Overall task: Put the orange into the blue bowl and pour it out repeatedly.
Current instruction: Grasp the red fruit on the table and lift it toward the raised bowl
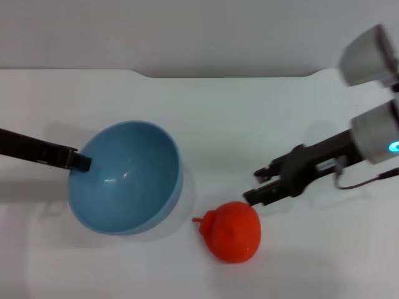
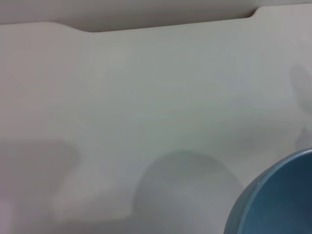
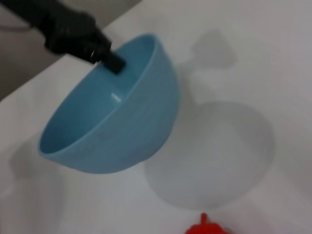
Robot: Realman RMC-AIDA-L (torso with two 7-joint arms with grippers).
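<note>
The blue bowl (image 1: pixel 128 187) hangs tilted above the table, its opening turned toward the left, and its inside is empty. My left gripper (image 1: pixel 81 163) is shut on its left rim. The right wrist view shows that grip (image 3: pixel 114 61) and the bowl (image 3: pixel 109 126) clear of its shadow on the table. The left wrist view catches only a piece of the bowl (image 2: pixel 280 200). The orange (image 1: pixel 234 232) lies on the table just right of the bowl, and its top shows in the right wrist view (image 3: pixel 207 228). My right gripper (image 1: pixel 255 185) is open, close above and right of the orange, holding nothing.
The white table (image 1: pixel 249 112) ends at a back edge with a raised notch against a grey wall (image 1: pixel 187 31). Nothing else lies on it in these views.
</note>
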